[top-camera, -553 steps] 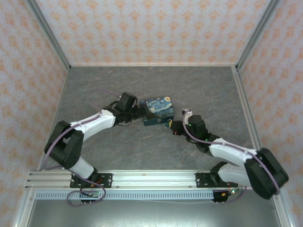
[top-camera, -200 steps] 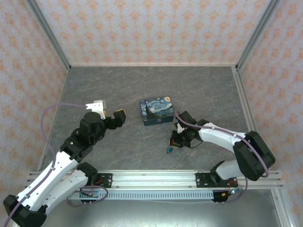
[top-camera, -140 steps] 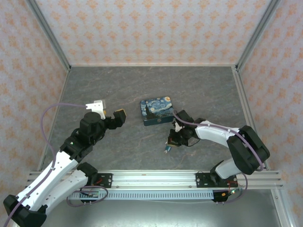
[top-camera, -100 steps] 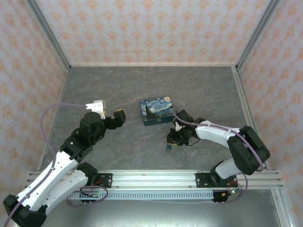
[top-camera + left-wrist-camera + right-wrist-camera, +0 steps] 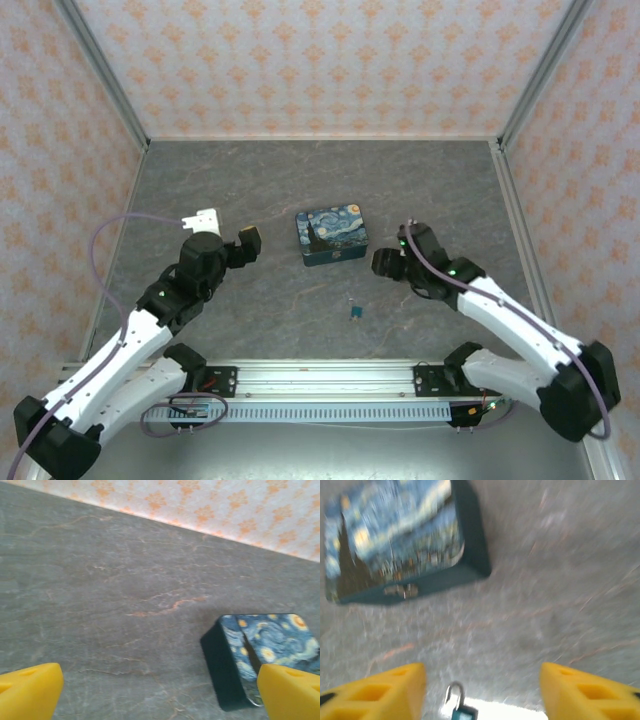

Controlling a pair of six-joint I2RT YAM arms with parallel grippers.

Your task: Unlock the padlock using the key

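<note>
The padlock is a tiny teal-blue lock with a thin metal loop. It lies loose on the grey table in front of the painted tin. In the right wrist view the padlock sits at the bottom edge, loop pointing up, between my yellow fingertips and touching neither. My right gripper is open, up and to the right of the lock. My left gripper hangs wide open left of the tin, holding nothing. The key is hidden.
The blue-and-yellow Starry Night tin stands shut at mid-table, its clasp facing the near side. Patterned walls with metal posts enclose the table. A metal rail runs along the near edge.
My right gripper has opened, let go of the padlock and drawn back to the right. The lock now lies alone on the table. My left arm has risen and moved to the left.
</note>
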